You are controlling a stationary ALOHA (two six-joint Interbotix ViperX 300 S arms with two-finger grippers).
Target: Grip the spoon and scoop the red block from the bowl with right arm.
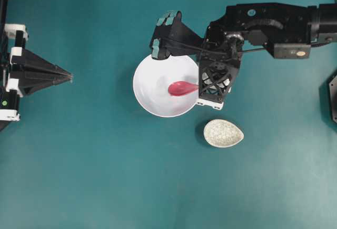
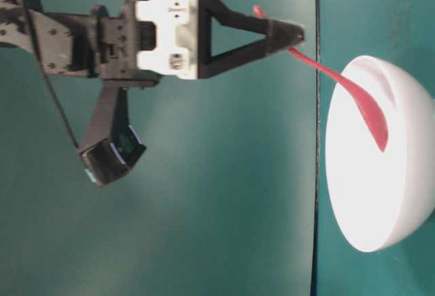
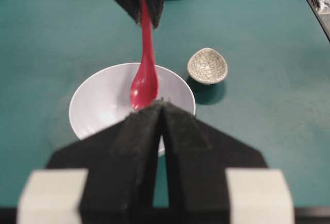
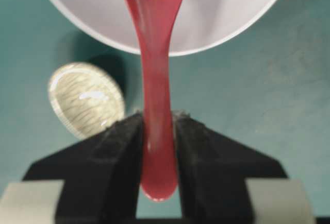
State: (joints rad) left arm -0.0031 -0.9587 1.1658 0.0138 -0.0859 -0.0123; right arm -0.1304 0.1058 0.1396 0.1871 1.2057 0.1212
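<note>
The pink-red spoon [image 1: 181, 88] points into the white bowl [image 1: 152, 89], its scoop low inside and its handle rising to the right. My right gripper [image 1: 201, 87] hangs over the bowl's right rim, shut on the handle. The right wrist view shows the spoon [image 4: 154, 54] pinched between both fingers of the right gripper [image 4: 157, 126], handle end poking out behind. From table level the spoon [image 2: 370, 116] slants down into the bowl [image 2: 367, 194]. The red block shows in no view. My left gripper [image 1: 68, 76] rests shut at the far left, holding nothing.
A small oval crackle-patterned dish [image 1: 224, 133] stands just to the lower right of the bowl, close under the right arm. The right arm's black body [image 1: 268, 23] stretches in from the upper right. Bare teal table lies between the left gripper and the bowl.
</note>
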